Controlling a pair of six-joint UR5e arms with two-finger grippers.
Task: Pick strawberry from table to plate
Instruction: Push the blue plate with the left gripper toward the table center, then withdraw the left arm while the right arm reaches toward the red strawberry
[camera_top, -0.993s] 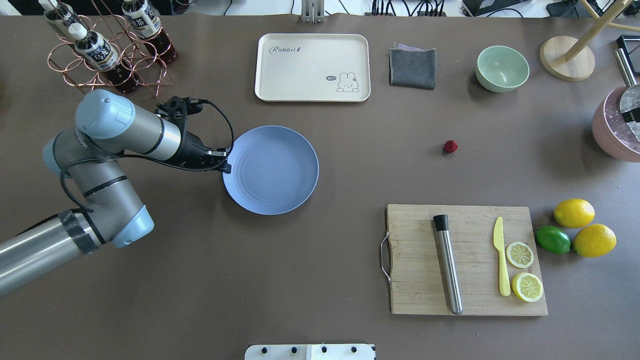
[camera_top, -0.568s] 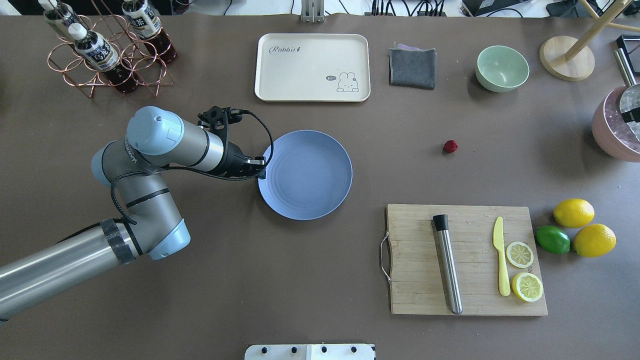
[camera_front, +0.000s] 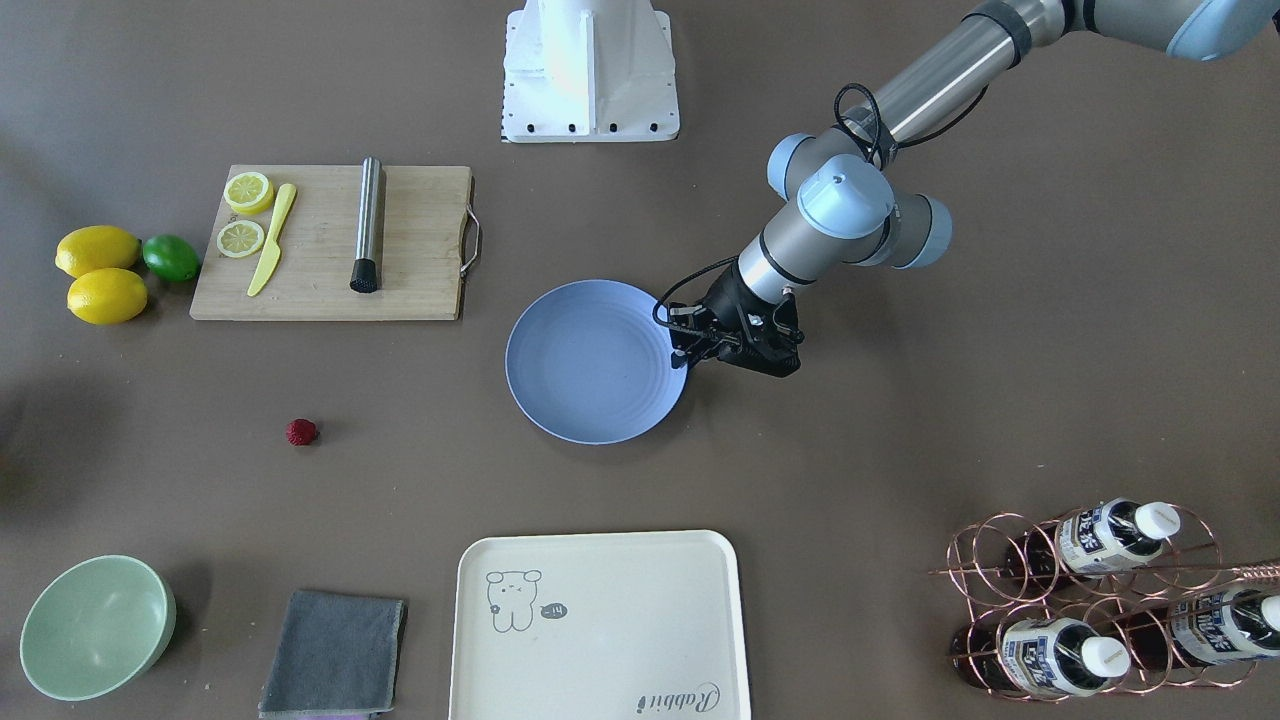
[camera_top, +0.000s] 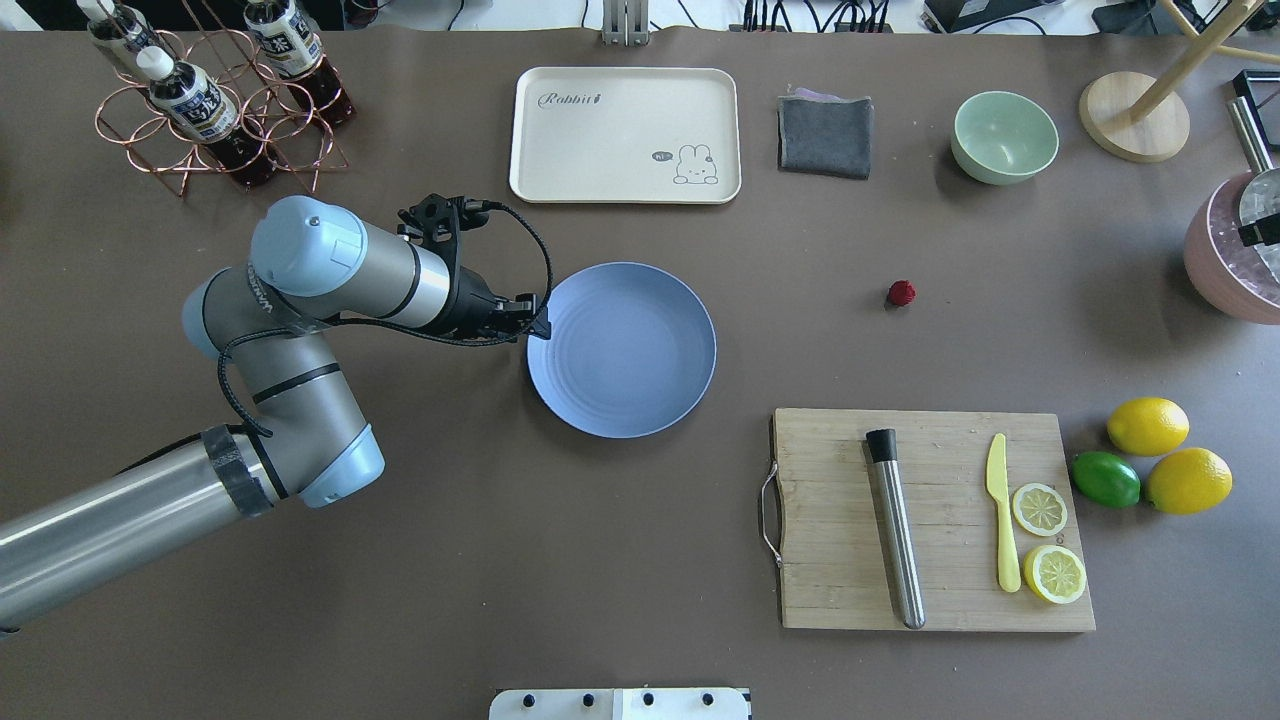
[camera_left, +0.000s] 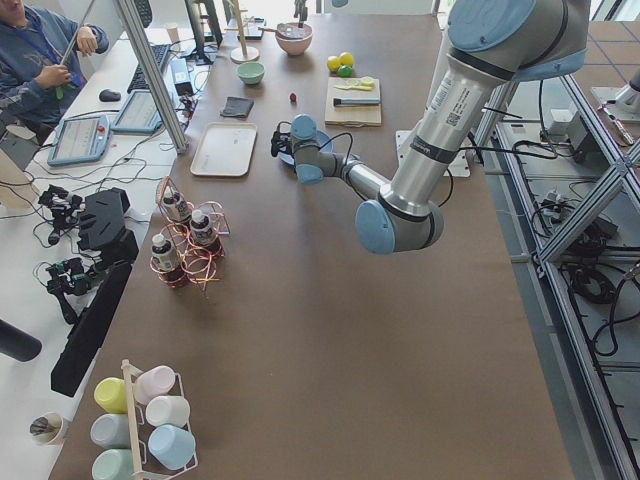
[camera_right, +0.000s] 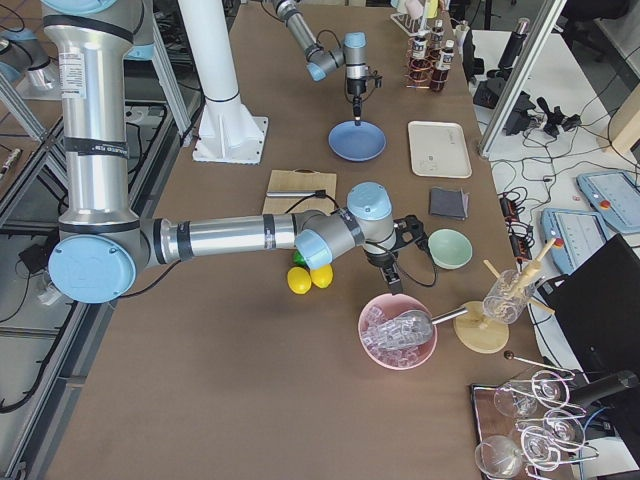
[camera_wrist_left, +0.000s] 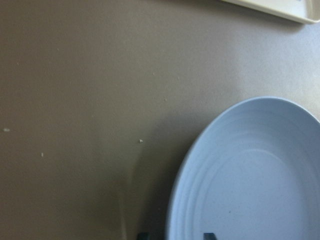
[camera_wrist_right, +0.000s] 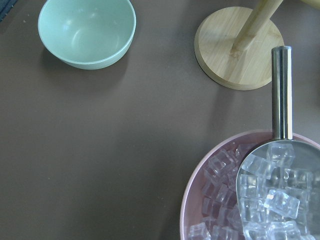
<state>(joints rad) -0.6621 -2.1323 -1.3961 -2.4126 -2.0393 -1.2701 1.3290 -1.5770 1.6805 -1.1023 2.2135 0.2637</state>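
The strawberry, small and dark red, lies alone on the brown table, well to the right of the plate. The periwinkle-blue plate rests flat near the table's middle with nothing in it. My left gripper is open astride the plate's left rim; the left wrist view shows that rim passing between the two fingertips. My right gripper hovers far right over a pink bowl of ice. I cannot tell whether its fingers are open or closed.
A wooden cutting board with a steel muddler, yellow knife and lemon slices lies at front right, lemons and a lime beside it. A cream tray, grey cloth, green bowl and bottle rack line the far side.
My left arm has slid the plate rightward across the table, toward the strawberry, and its fingers are now open around the rim. The strawberry has stayed put.
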